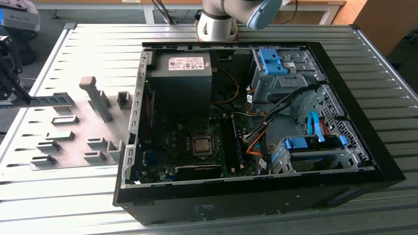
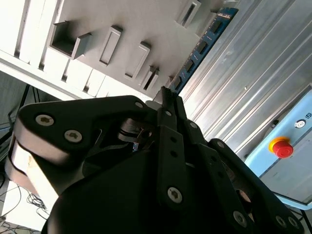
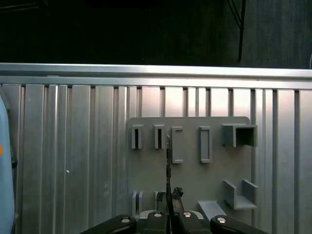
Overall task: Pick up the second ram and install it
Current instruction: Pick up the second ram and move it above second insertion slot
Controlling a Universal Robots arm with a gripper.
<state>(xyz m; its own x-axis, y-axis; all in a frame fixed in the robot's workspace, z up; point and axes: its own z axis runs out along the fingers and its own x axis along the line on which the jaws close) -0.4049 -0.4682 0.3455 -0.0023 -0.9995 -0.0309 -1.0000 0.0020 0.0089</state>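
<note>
ram [image 2: 201,45] is clamped between the gripper's [image 2: 167,100] closed fingers. it is held near its middle, so the blue stick juts out free on both sides of the tips. in the exterior view it hangs level over the grey holder plate [image 1: 68,134], near the worktop's [image 1: 98,49] edge on the exterior view's left and well apart from the open case [image 1: 365,147]. in the first wrist view i see it edge-on, a thin line running out over the plate between the holder blocks [image 3: 173,146]. it looks to be above them, though i can't be sure it is fully clear.

what worries me from here, as i judge it:

- the hold is on a short bit of a long, thin board. any knock or quick swing could twist it in the pads and leave it skewed.
- if a free end is not clear of the blocks, a sideways move would snag it.
- the case wall [image 1: 134,122] stands between the stick and the motherboard [image 1: 170,142], and cables [image 1: 258,137] lie beside the slots [image 1: 230,139]. a low or tilted approach could clip either.
- a skewed stick pressed into a slot would bind or bend.
</note>
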